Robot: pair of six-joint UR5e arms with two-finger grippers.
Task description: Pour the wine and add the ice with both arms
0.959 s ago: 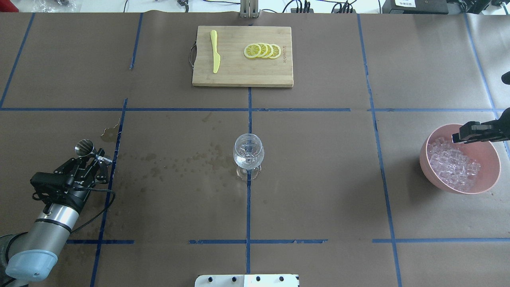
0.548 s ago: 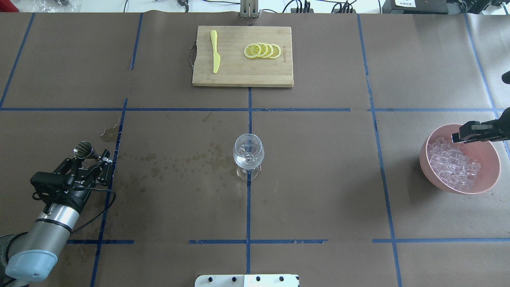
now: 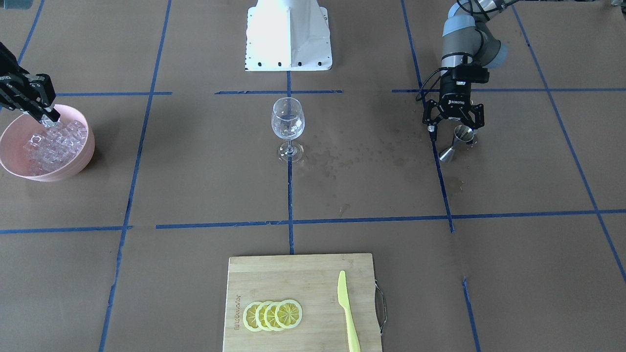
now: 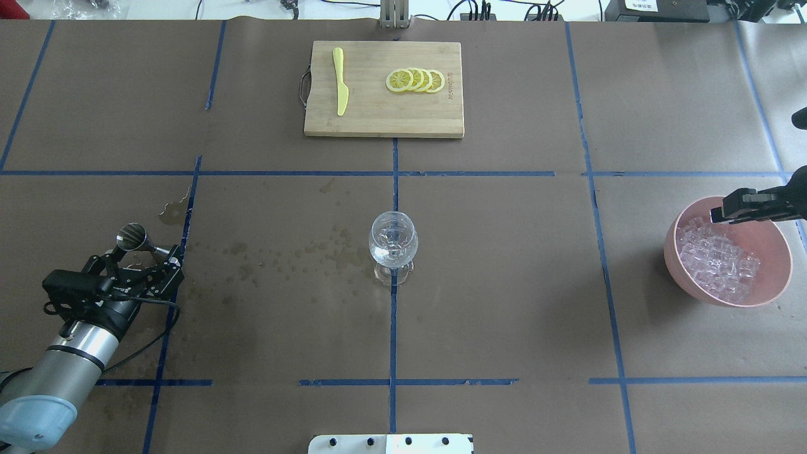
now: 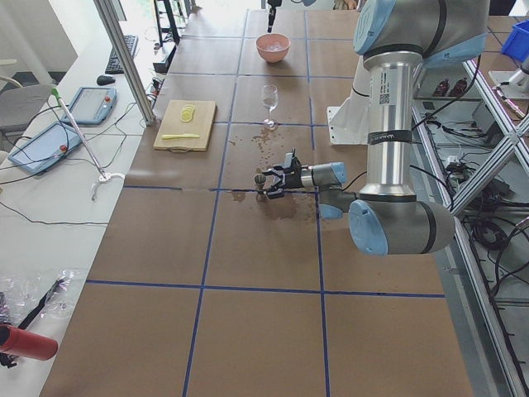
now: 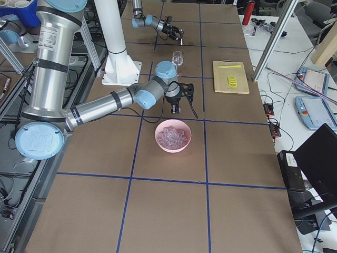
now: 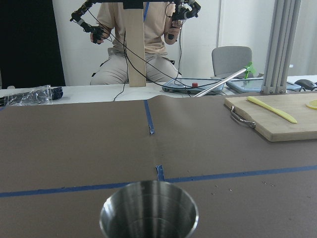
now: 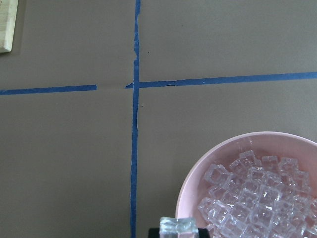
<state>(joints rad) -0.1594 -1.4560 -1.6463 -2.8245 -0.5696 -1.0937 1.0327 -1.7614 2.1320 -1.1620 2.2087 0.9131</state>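
Reading the wine (image 4: 388, 254) as poured, a faint clear measure in the glass (image 4: 393, 233) at mid-surface, with the left gripper (image 3: 454, 132) spread wide and empty by the standing jigger (image 3: 455, 144), and the ice (image 4: 719, 261) as pending, one cube (image 8: 178, 227) pinched in the right gripper (image 4: 714, 216) over the pink bowl (image 4: 774, 249) at the right.

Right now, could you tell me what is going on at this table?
The right pincer holds one clear ice cube over the pink bowl of ice. The left pincer is open close to the upright steel jigger, not gripping it. The stemmed wine glass stands at the centre.
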